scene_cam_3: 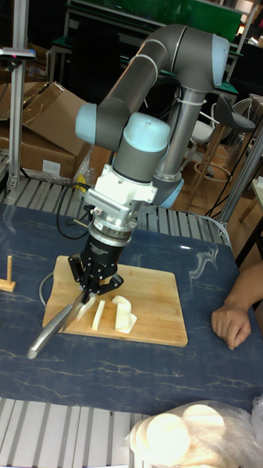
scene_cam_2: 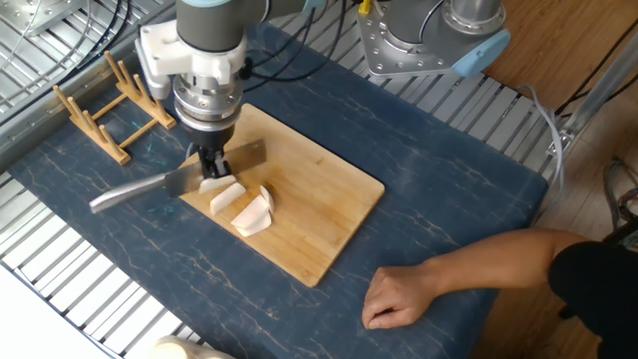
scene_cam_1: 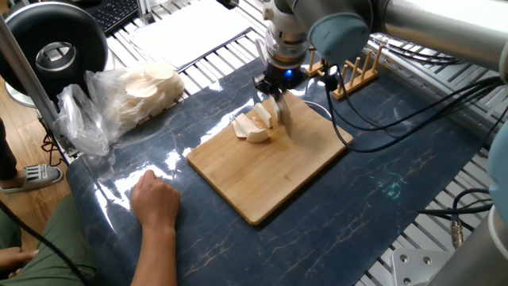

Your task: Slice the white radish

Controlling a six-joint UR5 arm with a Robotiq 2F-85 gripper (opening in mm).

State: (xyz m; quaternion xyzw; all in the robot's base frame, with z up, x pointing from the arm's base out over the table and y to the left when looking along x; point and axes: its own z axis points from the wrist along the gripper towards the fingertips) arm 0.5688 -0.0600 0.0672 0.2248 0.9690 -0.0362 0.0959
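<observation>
With the gripper clenched on the knife, lift it straight up from beside the cut white radish, blade level.

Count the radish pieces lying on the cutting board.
4 visible: two slabs beside the knife blade, two curved wedges touching just beyond them, all on the cutting board. The gripper may hide more.

We see our arm bent over from its base with the wrist pointing straight down, the gripper low and its fingers closed around a knife, while a person's hand rests closed in a fist.
</observation>
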